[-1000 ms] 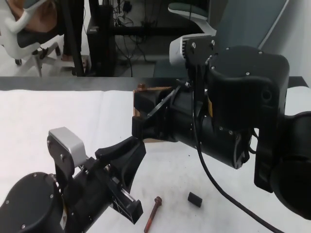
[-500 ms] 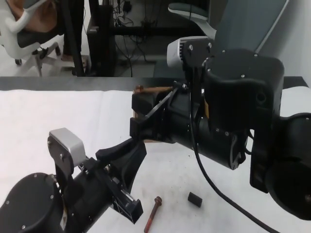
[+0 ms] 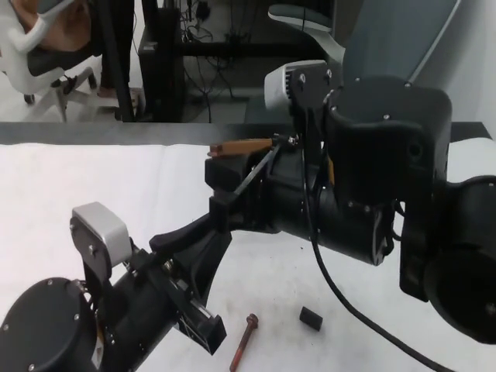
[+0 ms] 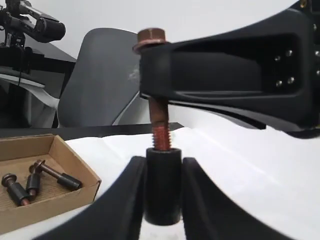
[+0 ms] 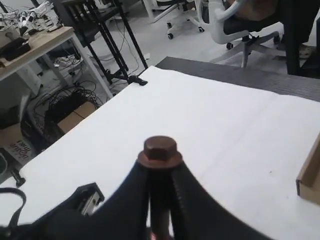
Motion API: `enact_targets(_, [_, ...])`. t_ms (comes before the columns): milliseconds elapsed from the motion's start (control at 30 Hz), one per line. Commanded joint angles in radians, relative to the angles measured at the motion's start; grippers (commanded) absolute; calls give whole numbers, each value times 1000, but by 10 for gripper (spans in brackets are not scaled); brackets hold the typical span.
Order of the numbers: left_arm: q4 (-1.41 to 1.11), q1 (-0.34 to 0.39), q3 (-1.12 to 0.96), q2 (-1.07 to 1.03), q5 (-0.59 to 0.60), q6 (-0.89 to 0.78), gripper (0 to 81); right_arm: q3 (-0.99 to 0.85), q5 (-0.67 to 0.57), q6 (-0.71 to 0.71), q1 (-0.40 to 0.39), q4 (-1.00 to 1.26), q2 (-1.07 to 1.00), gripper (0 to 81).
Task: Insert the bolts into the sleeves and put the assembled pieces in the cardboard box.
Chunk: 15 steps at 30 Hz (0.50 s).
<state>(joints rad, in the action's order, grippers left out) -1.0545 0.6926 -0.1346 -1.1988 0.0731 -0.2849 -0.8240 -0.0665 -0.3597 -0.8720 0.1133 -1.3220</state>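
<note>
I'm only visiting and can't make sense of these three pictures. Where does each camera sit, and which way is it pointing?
High view: behind both arms, facing forward and down over the bench; left arm and right arm show.
Left wrist view: on the left wrist, facing along the left gripper, which holds a sleeve; cardboard box beyond.
Right wrist view: on the right wrist, facing along the right gripper across the bench.
Shared: both wrist views show the bolt in the right gripper.
</note>
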Motion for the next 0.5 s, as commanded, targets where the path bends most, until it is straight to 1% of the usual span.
enact_targets(0, [-52,-11,-18,2,-4,0,18,1,-82,1,-9,-74,0,372])
enact_targets(67, [-43,-35,-25,2,-4,-8,18,-2,-82,1,-7,-104,6,655])
enact_targets(100, [-38,-52,-34,2,-2,-8,18,-2,-82,1,-7,-122,8,700])
enact_targets(167, [2,-92,-54,2,6,-8,18,-2,-82,1,-7,-170,24,700])
enact_targets(233, [84,-136,-86,0,43,-8,18,-2,-74,8,7,-245,47,700])
enact_targets(300, [184,-179,-131,1,121,3,18,-2,-74,76,23,-328,78,687])
enact_targets(333, [214,-192,-151,1,141,22,18,-2,-74,110,30,-365,95,651])
enact_targets(400, [242,-211,-183,-1,143,100,18,-2,-67,193,48,-433,126,615])
enact_targets(467, [246,-224,-221,-11,164,156,18,-2,-42,270,68,-509,148,609])
